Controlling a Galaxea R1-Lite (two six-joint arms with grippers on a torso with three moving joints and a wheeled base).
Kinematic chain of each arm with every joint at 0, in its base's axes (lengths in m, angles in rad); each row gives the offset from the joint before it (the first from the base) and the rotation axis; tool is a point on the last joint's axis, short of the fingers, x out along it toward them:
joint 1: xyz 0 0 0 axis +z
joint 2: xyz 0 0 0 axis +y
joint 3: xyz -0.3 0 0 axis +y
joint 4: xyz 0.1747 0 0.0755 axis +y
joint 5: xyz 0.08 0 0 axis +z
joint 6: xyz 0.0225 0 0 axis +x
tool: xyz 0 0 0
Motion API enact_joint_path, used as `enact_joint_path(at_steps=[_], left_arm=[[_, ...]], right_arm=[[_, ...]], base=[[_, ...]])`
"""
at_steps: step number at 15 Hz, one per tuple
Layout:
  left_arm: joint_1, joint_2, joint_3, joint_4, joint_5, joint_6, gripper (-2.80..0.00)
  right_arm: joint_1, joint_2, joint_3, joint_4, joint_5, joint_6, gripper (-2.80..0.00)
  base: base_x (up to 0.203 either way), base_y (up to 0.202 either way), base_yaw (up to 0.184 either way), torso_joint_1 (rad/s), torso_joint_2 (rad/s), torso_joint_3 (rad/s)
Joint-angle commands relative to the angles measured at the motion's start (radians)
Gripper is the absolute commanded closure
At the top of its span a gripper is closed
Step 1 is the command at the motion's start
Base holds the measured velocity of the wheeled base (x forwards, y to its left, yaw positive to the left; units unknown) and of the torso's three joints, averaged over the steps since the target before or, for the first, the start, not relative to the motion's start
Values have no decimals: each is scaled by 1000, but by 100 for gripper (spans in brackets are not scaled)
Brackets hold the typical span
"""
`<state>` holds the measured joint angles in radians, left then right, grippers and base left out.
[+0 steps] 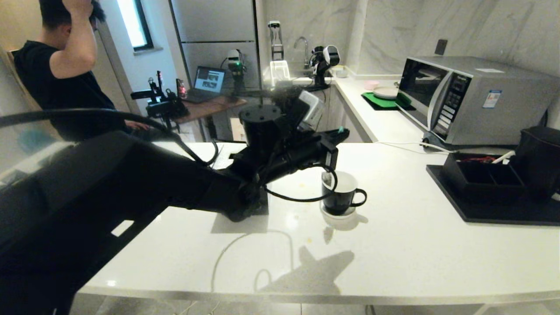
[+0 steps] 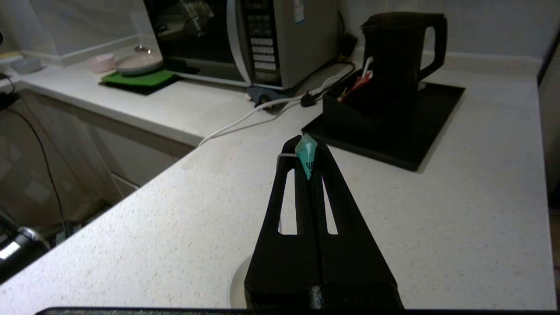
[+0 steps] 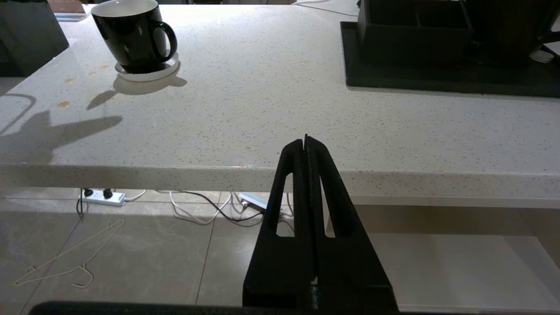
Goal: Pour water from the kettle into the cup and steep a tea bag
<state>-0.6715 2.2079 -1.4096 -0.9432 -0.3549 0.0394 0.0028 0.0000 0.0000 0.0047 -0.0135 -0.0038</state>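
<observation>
Steeping step is judged to be in hand: a small teal tag (image 2: 306, 155) with a white string at it is pinched between the closed fingertips of the left gripper (image 2: 306, 151), which is held above the cup (image 1: 341, 193) in the head view. The tea bag itself is seen in the head view; it hangs below the tag, at the rim of the cup. Whether water is already in the cup cannot be told either; only a white inner wall is seen from the head view.

The cup is set on a small white coaster (image 3: 146, 72) on the white counter (image 1: 393, 245), handle turned toward the tray side. A few small tan drops are noted on the counter near the coaster.

The kettle (image 2: 400, 48) is parked upright on the black tray (image 2: 420, 131), well apart from the cup, next to a black divided box (image 1: 483, 175) in which red and white sachets or sticks are held. The microwave (image 1: 472, 98) is behind the tray.

The right gripper (image 3: 306, 142) is fully closed on nothing, parked low in front of the counter edge.

Next move is judged to call for the tag to be kept over the cup mouth, or dipped and released at the rim so the string is not dropped in.

A person is seated at the far left.
</observation>
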Motion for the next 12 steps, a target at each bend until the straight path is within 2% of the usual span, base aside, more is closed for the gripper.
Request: enact_joint_path(at_steps=[1,12], left_arm=[[0,-20,-2,-8,-3,1,0],[-7,-15,-39,15,-4,7,0]], right_arm=[[0,0,0,0,0,-1,0],[0,0,0,0,0,-1,0]], base=[[0,0,0,0,0,0],[0,0,0,0,0,0]])
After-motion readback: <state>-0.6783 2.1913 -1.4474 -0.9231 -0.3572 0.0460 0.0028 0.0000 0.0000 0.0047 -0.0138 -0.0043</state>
